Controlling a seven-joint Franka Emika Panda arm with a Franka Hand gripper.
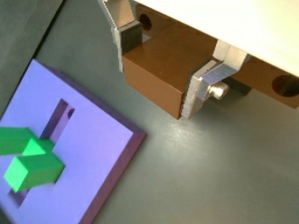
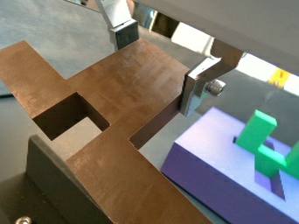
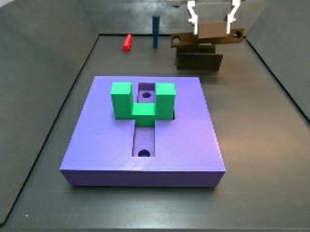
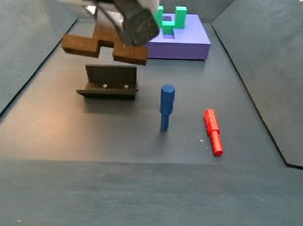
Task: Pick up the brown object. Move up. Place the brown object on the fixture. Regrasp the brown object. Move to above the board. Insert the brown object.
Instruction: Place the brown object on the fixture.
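Grey matte floor is carrying the flat lavender board (image 3: 141,131).
Above the dark fixture (image 4: 109,83), the gripper (image 1: 170,59) is clamping its silver fingers (image 1: 212,77) on the smooth brown object (image 4: 104,50).

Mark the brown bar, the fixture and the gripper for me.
brown bar (image 4: 84,45), side view, its end left of the fingers.
fixture (image 4: 111,80), side view, its upright back face.
gripper (image 3: 213,27), side view, between the fingertips, closed on the bar above the fixture.
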